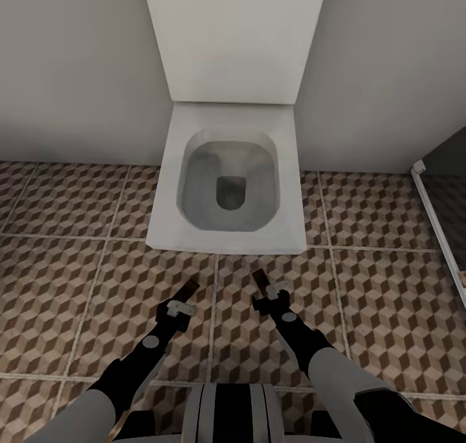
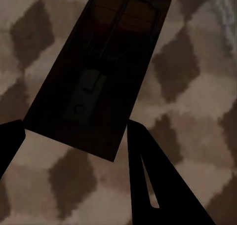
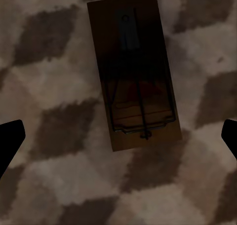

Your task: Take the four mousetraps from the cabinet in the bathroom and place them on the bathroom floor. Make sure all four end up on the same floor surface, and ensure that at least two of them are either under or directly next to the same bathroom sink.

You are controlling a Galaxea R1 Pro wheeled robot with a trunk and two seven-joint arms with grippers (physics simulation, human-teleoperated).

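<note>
Though slivers overhead, mousetraps (image 2: 98, 72) (image 3: 133, 72) wire-detailed close-up.

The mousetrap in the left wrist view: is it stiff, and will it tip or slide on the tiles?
The mousetrap is a flat board, so probably stiff and unlikely to tip or roll. It looks thin, so likely light and easy to slide. Its wire parts may snag.

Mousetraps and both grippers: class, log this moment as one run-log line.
left gripper: shut on mousetrap | right gripper: open, second mousetrap between fingers | ahead: toilet | below: bathroom floor
</note>
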